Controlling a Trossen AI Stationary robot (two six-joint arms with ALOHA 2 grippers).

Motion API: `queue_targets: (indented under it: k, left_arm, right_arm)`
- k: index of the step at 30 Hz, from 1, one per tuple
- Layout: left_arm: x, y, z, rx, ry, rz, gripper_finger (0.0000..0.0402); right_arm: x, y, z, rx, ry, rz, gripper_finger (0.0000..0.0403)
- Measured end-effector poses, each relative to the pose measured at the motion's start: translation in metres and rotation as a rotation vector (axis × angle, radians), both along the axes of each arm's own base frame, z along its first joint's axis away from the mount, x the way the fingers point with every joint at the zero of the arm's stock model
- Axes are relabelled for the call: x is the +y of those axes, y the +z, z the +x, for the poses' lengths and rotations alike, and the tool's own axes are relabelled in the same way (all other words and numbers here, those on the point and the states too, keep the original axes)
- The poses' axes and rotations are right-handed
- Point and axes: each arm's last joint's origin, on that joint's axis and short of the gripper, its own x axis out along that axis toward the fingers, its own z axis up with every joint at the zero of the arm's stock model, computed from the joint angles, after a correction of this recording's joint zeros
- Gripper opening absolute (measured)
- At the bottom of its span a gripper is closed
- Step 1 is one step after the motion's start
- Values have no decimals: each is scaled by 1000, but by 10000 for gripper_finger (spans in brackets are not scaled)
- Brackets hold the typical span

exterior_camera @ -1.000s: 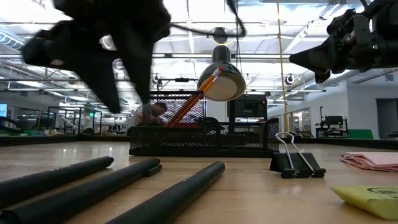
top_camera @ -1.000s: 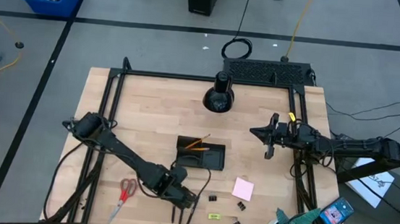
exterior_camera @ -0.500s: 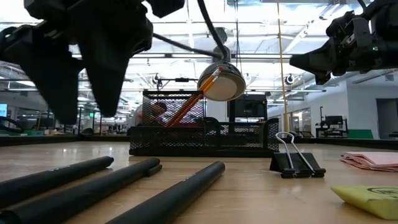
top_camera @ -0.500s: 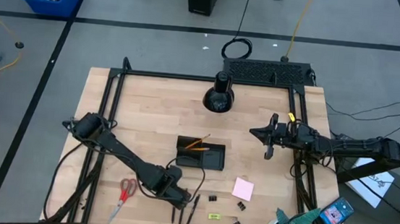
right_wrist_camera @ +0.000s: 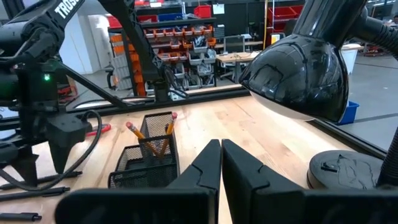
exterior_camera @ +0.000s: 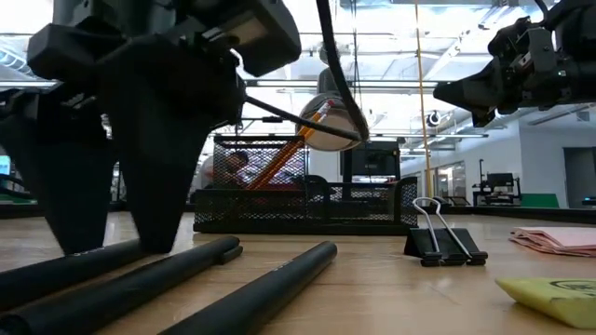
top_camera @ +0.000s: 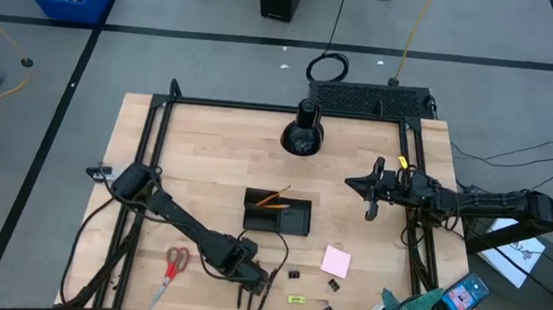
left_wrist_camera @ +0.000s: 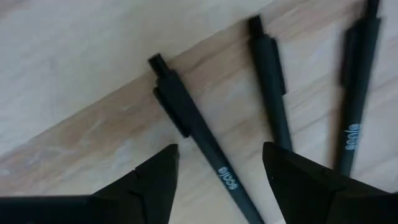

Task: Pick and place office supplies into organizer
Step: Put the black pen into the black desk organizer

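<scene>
Three dark pens (top_camera: 263, 296) lie side by side on the wood near the table's front edge. My left gripper (top_camera: 250, 285) is open and points down over them. Its fingers stand on either side of one pen (left_wrist_camera: 205, 146), low above the table (exterior_camera: 112, 244); whether they touch it I cannot tell. The black mesh organizer (top_camera: 276, 213) stands mid-table with orange pencils (top_camera: 273, 197) leaning in its taller cup. My right gripper (top_camera: 373, 194) is shut and raised at the table's right side, holding nothing (right_wrist_camera: 221, 163).
Red-handled scissors (top_camera: 172, 269) lie left of the pens. Binder clips (top_camera: 294, 274), a yellow-green piece (top_camera: 295, 299) and a pink sticky pad (top_camera: 336, 262) lie to the right. A black cone-shaped lamp (top_camera: 301, 135) stands at the far middle. A blue phone-like item (top_camera: 465, 294) sits off the right edge.
My left gripper has come down toward the pens, tipping more steeply downward, and its fingers have opened wider. They now reach almost to the table around one pen. The pens have not moved.
</scene>
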Motion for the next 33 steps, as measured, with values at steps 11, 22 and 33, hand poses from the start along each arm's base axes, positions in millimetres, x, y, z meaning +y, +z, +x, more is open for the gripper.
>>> queue_targets:
  k: [11,22,33]
  left_arm:
    - [4,-15,-12,175,-65,39,239]
    - [22,-16,-7,183,-120,87,239]
    - [34,-16,-2,148,-188,156,239]
  right_arm:
    - [0,0,0,0,0,0,9]
    - [0,1,0,-10,0,14,9]
    - [0,1,0,-10,0,14,9]
